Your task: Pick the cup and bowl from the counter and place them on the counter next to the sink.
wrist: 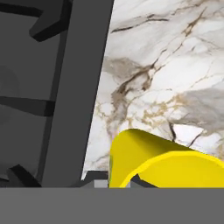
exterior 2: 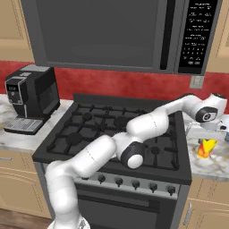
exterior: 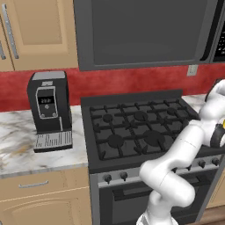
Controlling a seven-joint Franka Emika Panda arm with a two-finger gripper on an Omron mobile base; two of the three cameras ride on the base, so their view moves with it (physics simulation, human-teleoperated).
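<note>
The cup [wrist: 162, 164] sat closest to the hand camera, low in frame, above the marble tabletop [wrist: 175, 65] beside the stove [wrist: 43, 87]. From the right base view, the cup [exterior 2: 206, 148] hung below the gripper [exterior 2: 214, 129]. Whether the fingers gripped it could not be determined.

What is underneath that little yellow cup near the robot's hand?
The cup has marble counter beneath it, just right of the stove. Whether it rests on the counter or is lifted cannot be told; the hand covers its top.
</note>
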